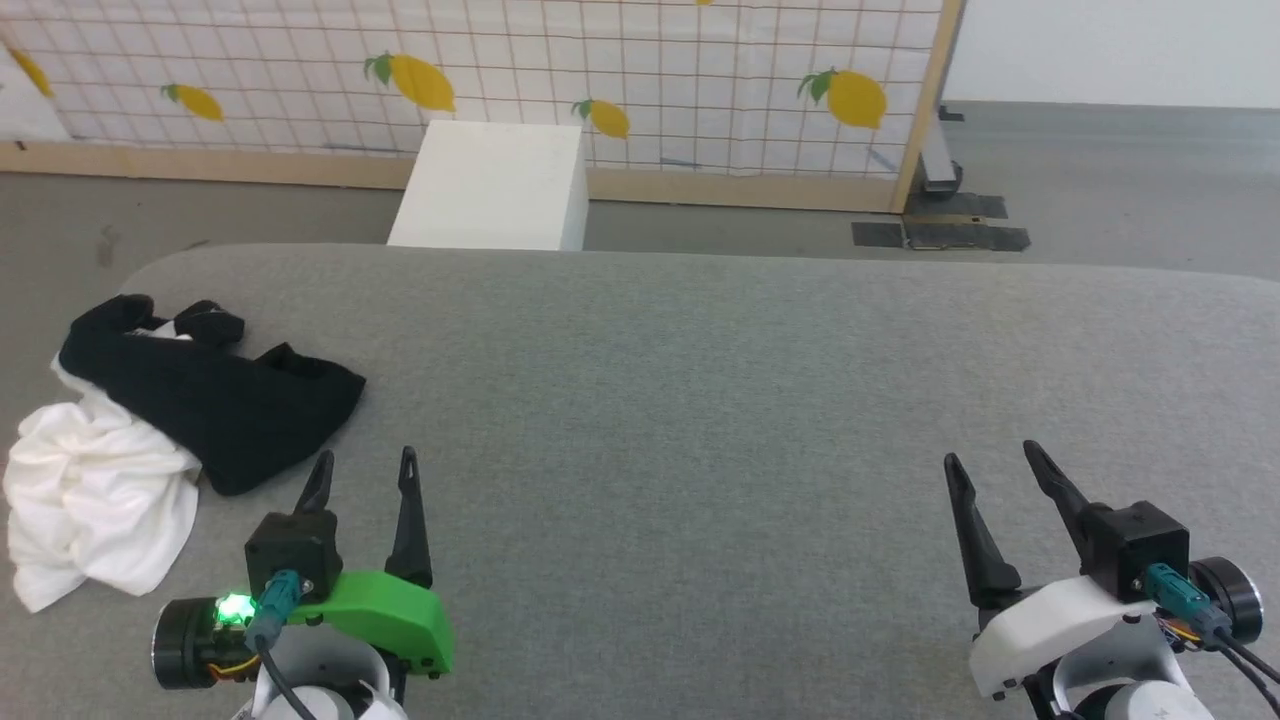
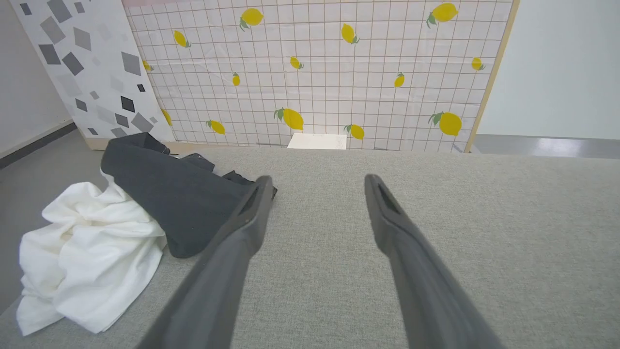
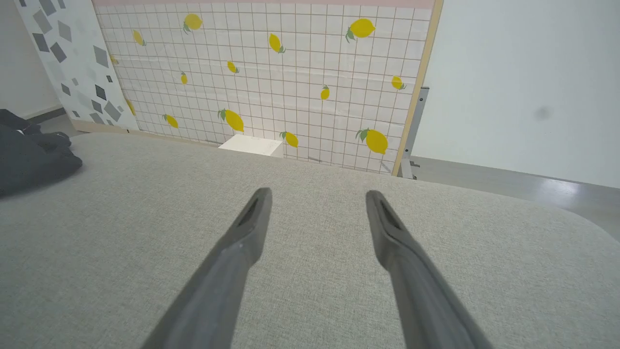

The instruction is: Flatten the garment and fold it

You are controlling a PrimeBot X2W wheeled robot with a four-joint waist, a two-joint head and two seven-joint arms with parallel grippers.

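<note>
Grey fabric table top [image 1: 700, 400]: I see it spread under both pairs of fingers and on ahead of their tips.
Garment [image 1: 150, 430]: a crumpled heap on the table, left of my left fingers and a little ahead of them. The black sleeve part lies on top, nearest the fingers. The white torso cloth is bunched farther left, spilling toward the table's edge.
Left gripper [image 1: 367, 455]: fingers spread wide with nothing between them, just table cloth in the gap.
Left fingers [image 2: 252, 208]: the outer one's tip is in the air, well higher than the black cloth's near corner. It does not touch the cloth.
Right gripper [image 1: 990, 452]: fingers equally wide apart and holding nothing.
Right fingers [image 3: 252, 218]: pointing over open table, with the garment well off to their left.
White box [image 1: 490, 185]: on the floor past the table's far edge, ahead of the left fingers. From my views it looks like a plain closed block, and I cannot tell whether it holds anything.
Lemon-print screen [image 1: 600, 60]: upright behind the box, straight ahead of both grippers.
</note>
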